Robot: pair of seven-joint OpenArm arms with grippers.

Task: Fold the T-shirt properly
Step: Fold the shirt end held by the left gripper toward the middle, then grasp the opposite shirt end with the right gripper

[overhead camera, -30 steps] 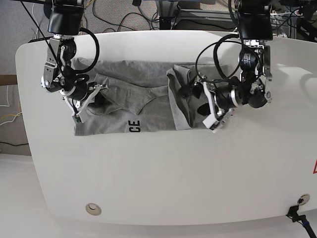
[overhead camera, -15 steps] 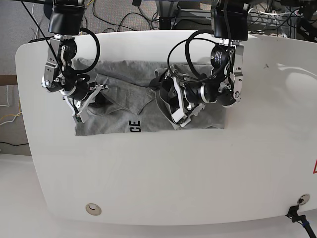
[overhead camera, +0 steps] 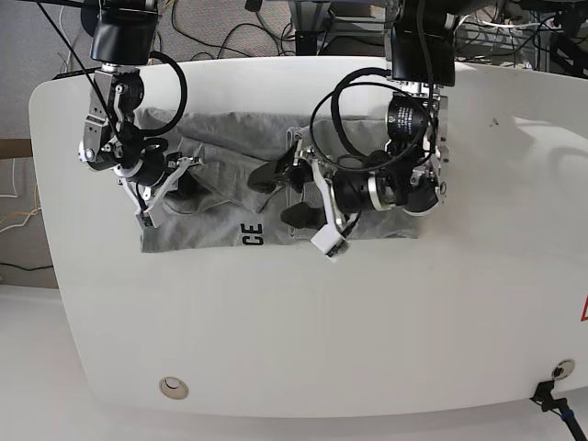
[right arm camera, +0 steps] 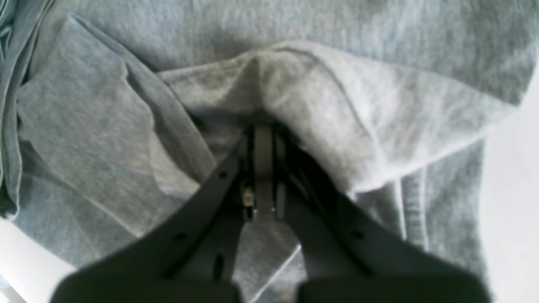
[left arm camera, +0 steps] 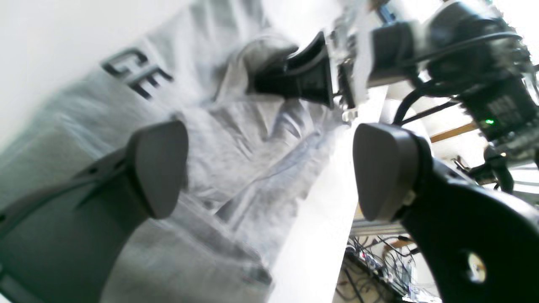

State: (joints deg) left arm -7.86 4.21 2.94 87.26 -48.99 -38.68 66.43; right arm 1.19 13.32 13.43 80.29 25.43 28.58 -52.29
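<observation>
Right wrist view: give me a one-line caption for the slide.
Right gripper shut on a raised fold of the grey T-shirt, pinching the cloth above the white table.

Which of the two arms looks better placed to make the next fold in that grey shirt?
Probably the right one. Its claw is shut on a pinched ridge of the wrinkled heather-grey cotton T-shirt, ready to pull. The left claw hangs open above the cloth, gripping nothing.
</observation>
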